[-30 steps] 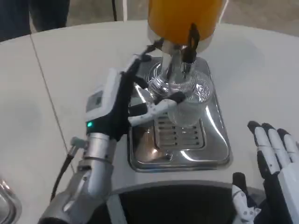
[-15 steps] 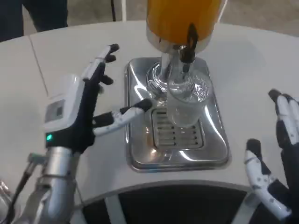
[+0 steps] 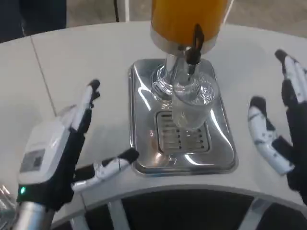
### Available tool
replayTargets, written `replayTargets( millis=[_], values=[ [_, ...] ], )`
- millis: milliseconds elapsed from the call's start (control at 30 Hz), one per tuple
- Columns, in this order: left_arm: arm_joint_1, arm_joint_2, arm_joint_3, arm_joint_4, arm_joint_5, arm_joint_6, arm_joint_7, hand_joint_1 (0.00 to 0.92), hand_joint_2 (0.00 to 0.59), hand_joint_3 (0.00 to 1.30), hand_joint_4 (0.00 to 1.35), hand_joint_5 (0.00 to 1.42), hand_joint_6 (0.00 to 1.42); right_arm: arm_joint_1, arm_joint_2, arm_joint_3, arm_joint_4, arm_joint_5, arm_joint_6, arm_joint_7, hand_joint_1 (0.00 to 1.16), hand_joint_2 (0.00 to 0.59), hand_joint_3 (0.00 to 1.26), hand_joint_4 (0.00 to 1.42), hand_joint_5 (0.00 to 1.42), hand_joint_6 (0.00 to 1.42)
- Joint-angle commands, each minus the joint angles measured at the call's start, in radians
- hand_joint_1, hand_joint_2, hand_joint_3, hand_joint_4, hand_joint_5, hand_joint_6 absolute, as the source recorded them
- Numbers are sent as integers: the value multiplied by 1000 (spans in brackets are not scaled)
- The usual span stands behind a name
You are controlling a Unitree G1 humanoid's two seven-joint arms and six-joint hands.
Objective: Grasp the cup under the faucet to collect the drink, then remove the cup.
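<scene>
A clear plastic cup (image 3: 191, 106) stands upright on the grate of the steel drip tray (image 3: 144, 86), right under the black faucet (image 3: 194, 44) of the orange drink dispenser (image 3: 187, 19). My left hand (image 3: 62, 155) is open at the lower left, well clear of the cup, its thumb reaching toward the tray's front left corner. My right hand (image 3: 283, 129) is open at the right edge, fingers spread, a short way to the right of the tray and cup. Neither hand touches the cup.
The white round table (image 3: 86, 57) lies all around the tray, with its curved front edge just below the tray. Dark trouser legs of a person (image 3: 33, 14) stand beyond the table at the upper left.
My left hand has let go of the cup and drawn back down and left, away from the tray. My right hand has risen along the right side. The cup stays under the faucet.
</scene>
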Motion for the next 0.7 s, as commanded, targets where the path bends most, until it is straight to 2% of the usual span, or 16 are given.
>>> replayTargets(
  millis=[33,300,433,567,700],
  values=[
    [43,25,6,-31,-3,-37,-51,174,120,0,0,78,74,-89,27,-8,50,44,59,1,174,586,24,0,0,65],
    [60,27,13,-45,20,-61,-63,115,120,0,0,21,30,-276,7,-18,113,92,128,-7,185,586,6,0,0,64],
    [57,24,16,-41,25,-66,-55,108,121,0,0,19,27,-308,16,-1,130,131,129,-13,196,586,0,0,0,53],
    [57,21,16,-43,29,-68,-53,104,122,0,0,17,27,-302,22,29,138,166,109,-36,201,586,0,0,0,50],
    [59,19,16,-44,31,-68,-54,102,122,0,0,19,25,-333,14,12,179,261,105,-44,211,586,0,0,0,38]
  ],
)
